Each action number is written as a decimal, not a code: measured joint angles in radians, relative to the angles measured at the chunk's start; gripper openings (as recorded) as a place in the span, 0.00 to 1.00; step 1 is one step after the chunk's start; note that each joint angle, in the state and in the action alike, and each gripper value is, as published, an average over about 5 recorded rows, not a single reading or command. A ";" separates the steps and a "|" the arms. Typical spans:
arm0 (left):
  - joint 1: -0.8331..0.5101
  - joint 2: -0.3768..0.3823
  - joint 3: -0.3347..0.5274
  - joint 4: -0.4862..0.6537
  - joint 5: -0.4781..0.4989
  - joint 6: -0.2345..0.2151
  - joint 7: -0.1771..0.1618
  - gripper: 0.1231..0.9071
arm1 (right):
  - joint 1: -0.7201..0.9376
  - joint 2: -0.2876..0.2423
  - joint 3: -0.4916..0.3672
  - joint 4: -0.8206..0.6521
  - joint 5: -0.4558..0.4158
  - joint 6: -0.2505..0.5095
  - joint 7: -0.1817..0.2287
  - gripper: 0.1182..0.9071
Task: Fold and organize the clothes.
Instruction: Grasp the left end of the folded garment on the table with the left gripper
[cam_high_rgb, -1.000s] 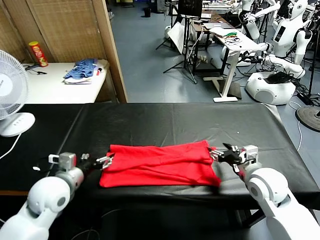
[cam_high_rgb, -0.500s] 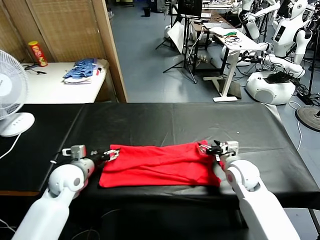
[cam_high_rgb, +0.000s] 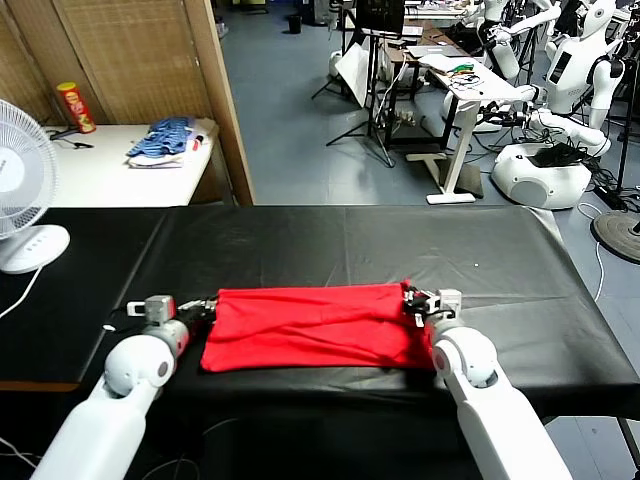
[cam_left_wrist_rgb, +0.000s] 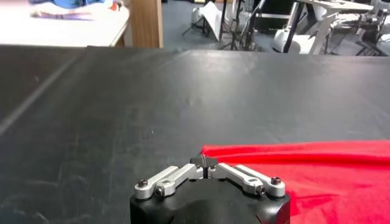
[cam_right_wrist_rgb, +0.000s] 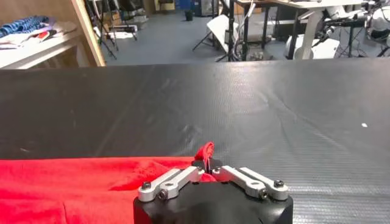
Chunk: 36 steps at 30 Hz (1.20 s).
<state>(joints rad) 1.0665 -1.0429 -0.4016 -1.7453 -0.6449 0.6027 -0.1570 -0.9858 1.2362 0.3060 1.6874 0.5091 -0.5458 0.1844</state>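
Both pincers closed at the ends of the folded red T-shirt

The red T-shirt lies as a long folded band near the front edge of the black bench. The left pincer is shut at its left far corner; the right pincer pinches a tuft of red cloth at the right far corner.

a wide table under a black matte cover fills the foreground. beyond it lies grey-blue floor. at the left stand a woven reed wall panel, a white side table and a white electric fan.
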 joint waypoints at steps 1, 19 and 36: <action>-0.001 -0.001 -0.001 -0.001 0.004 -0.002 0.001 0.00 | -0.004 -0.002 0.003 0.005 0.000 0.002 -0.008 0.10; 0.062 0.011 -0.086 -0.087 -0.101 -0.036 -0.014 0.85 | -0.168 -0.060 0.091 0.246 -0.003 0.003 -0.038 0.86; 0.253 -0.120 -0.132 -0.202 -0.042 -0.037 -0.026 0.84 | -0.199 -0.066 0.090 0.325 0.003 -0.010 -0.047 0.86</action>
<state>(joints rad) 1.3191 -1.1626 -0.5334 -1.9472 -0.6869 0.5661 -0.1826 -1.1846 1.1706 0.3961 2.0119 0.5124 -0.5557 0.1374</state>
